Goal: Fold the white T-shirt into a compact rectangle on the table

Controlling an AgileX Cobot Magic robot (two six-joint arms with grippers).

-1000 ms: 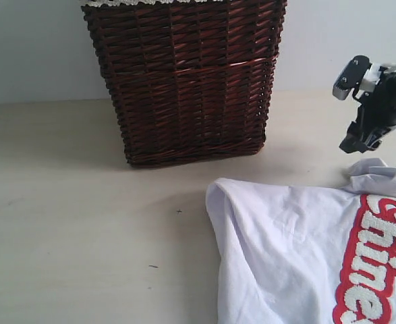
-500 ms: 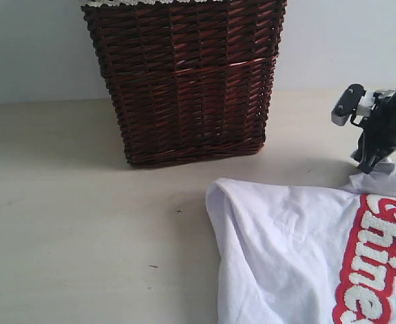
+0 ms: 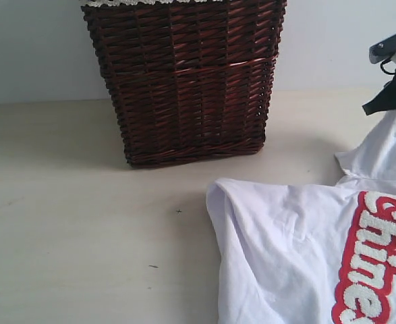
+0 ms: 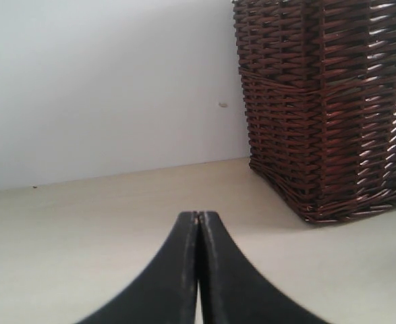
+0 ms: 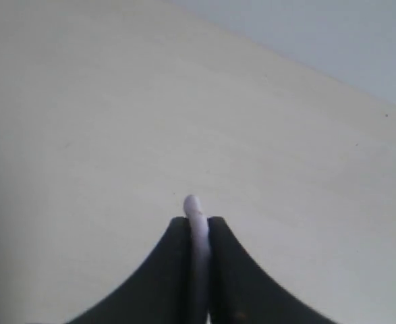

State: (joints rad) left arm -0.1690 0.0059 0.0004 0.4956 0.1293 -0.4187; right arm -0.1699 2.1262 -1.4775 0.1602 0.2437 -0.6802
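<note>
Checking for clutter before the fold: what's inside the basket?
The basket shows only woven outer walls and white trim at its rim; the inside is hidden in every view.

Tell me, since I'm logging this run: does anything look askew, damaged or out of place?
Only the shirt: one corner is pinched in the right pincer and held up off the table, so the cloth peaks instead of lying flat. The basket stands upright; no spill or damage shows.
</note>
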